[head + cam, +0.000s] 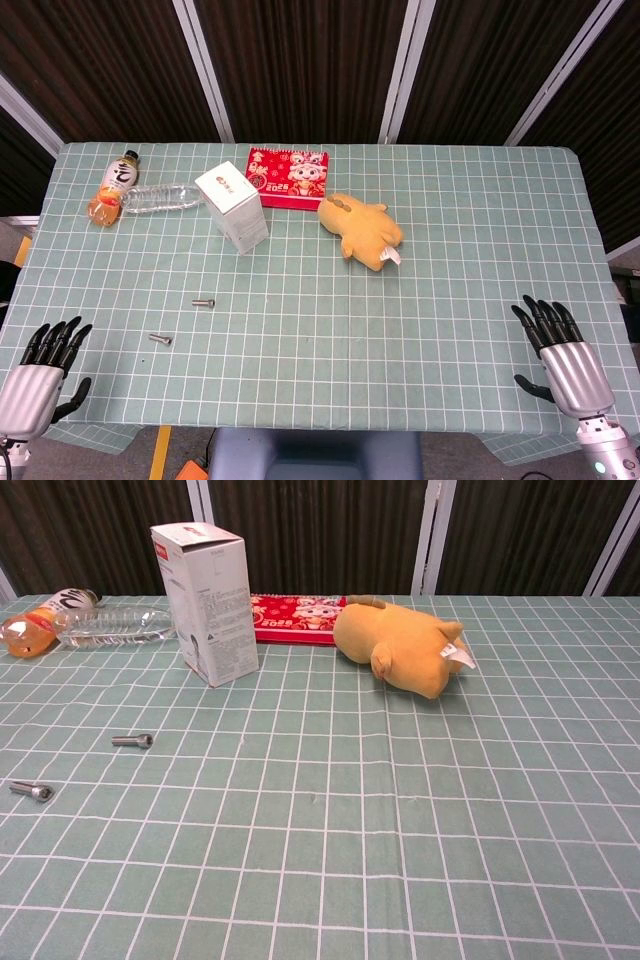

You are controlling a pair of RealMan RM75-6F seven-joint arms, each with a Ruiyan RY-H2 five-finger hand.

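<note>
My left hand lies at the near left corner of the table, fingers spread, holding nothing. At the near right edge my right hand lies the same way, fingers apart and empty. Nearest the left hand are two small metal bolts, which also show as bolts in the chest view. Neither hand appears in the chest view.
A yellow plush toy lies at mid table. A white carton stands beside a red booklet. At the far left lie a clear bottle and an orange drink bottle. Green checked tablecloth.
</note>
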